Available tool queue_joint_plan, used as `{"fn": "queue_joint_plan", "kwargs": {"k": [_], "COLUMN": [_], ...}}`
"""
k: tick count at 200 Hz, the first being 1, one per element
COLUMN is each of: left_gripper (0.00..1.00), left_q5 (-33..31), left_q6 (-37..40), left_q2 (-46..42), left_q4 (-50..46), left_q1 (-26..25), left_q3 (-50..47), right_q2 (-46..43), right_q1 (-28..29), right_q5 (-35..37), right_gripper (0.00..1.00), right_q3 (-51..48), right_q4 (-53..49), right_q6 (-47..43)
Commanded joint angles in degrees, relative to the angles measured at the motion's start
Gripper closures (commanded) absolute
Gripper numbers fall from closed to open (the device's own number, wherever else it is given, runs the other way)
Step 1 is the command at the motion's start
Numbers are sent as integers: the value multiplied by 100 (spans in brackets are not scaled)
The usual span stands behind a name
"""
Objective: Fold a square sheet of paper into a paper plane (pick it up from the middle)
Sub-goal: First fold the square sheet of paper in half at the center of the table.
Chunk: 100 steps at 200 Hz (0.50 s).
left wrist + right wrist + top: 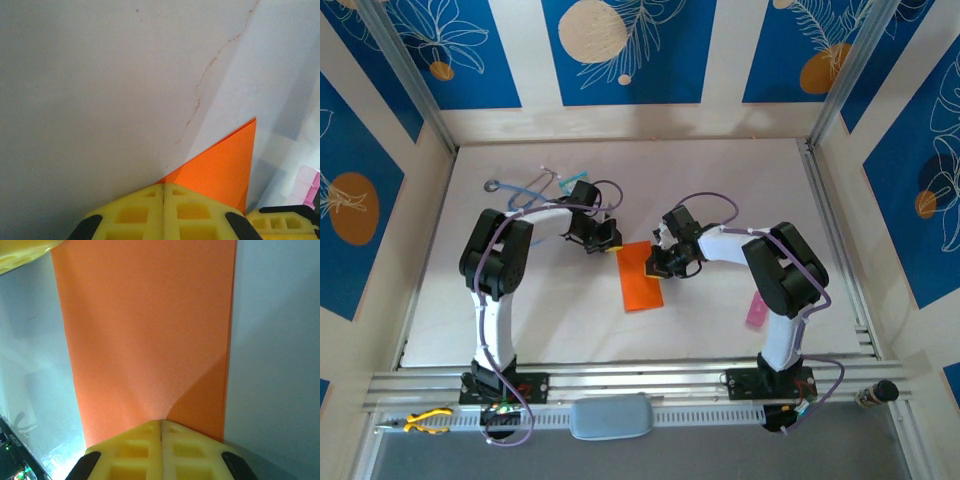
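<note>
Okay, paper: square sheet of paper (640,282) lay mid-counter (720,180); from above it read as a narrow rectangle, so probably part-folded.
Right pincer (161,422): shut on the sheet's right-hand edge. No wrinkles ran into my tips, so it looked like a press, not a real pinch, there to anchor the sheet.
Left pincer (163,186): shut at a far corner, with orange starting right at the tips. It looked pinched, placed to carry that corner over.
Edges: sheet's sides straight, free corner sharp, slightly off the surface.
Room: bare counter all round the sheet; pink strip (755,312) well apart, by the right arm.
</note>
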Motion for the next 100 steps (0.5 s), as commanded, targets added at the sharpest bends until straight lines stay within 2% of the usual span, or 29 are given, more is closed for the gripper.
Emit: {"fn": "queue_joint_plan", "kwargs": {"k": [1, 65, 100], "left_gripper": [93, 93, 93], "left_q5": [-745, -929, -823], "left_q6": [-35, -66, -135], "left_q2": [169, 233, 259], "left_q4": [-3, -31, 31], "left_q1": [237, 233, 237], "left_q3": [102, 312, 373], "right_q2": [266, 257, 257], "right_q1": [33, 24, 24], "right_q5": [465, 448, 449], "right_gripper": [100, 100, 100], "right_q3": [-333, -369, -361], "right_q4": [-713, -678, -667], "right_q6": [-4, -4, 0]}}
